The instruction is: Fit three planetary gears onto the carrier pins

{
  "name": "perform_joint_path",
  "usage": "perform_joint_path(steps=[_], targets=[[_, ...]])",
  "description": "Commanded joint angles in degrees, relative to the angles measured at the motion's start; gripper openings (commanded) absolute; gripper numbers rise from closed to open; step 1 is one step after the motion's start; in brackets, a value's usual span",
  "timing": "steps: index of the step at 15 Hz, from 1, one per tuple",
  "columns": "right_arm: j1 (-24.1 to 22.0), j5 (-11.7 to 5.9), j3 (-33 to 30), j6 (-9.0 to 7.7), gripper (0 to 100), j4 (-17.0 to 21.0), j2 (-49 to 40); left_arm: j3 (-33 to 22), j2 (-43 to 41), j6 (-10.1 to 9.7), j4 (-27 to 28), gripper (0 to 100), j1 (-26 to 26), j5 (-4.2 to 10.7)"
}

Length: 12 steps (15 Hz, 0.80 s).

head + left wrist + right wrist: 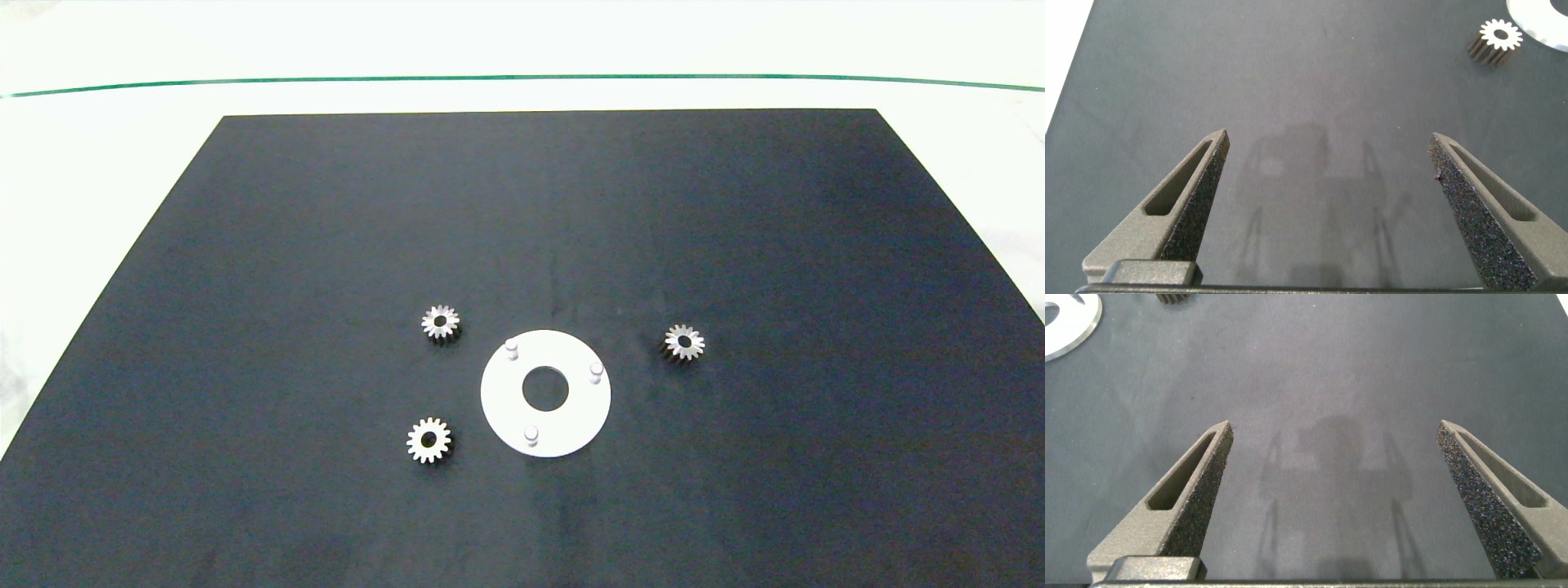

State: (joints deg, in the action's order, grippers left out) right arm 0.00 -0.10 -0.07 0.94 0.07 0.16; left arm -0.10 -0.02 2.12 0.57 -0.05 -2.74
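Observation:
A flat white ring-shaped disc (545, 394) lies on the black mat, with three short carrier pins standing on it (512, 348) (596, 372) (531, 435); all three pins are bare. Three small silvery planetary gears lie flat around it: one at the disc's upper left (441, 322), one at its lower left (429, 440), one to its right (684, 342). Neither arm shows in the head view. My left gripper (1331, 147) hovers open over bare mat, with one gear (1495, 41) and the disc's edge (1543, 20) far ahead. My right gripper (1335, 437) is open over bare mat, with the disc's edge (1069, 322) ahead.
The black mat (326, 204) covers most of a white table (98, 139). A thin green line (522, 79) runs across the table beyond the mat's far edge.

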Motion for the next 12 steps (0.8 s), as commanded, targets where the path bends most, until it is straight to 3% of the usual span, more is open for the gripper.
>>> perform_joint_path(steps=[1,6,8,9,10,12], targets=[[0.1,-0.08,-0.1,-0.24,100,0.4,0.5,-0.1,0.1,0.16,0.1,100,-0.1,-0.25],[1.2,0.10,-0.2,-0.59,100,0.5,3.1,-0.1,4.3,0.16,0.1,100,-1.9,-0.25],[1.1,-0.43,-0.5,-0.85,100,0.7,6.9,-1.3,6.5,1.31,0.5,100,-1.9,-0.60],[1.2,-0.34,-1.4,-1.11,100,0.8,8.8,-4.3,9.4,1.75,3.6,100,-1.9,-0.51],[1.3,-0.08,-3.8,-1.20,100,0.9,11.2,-9.2,11.9,3.42,9.7,100,-1.8,-0.51],[2.3,0.80,-11.1,-1.29,100,0.8,20.1,-21.9,17.8,8.34,22.8,100,-1.6,-0.42]])
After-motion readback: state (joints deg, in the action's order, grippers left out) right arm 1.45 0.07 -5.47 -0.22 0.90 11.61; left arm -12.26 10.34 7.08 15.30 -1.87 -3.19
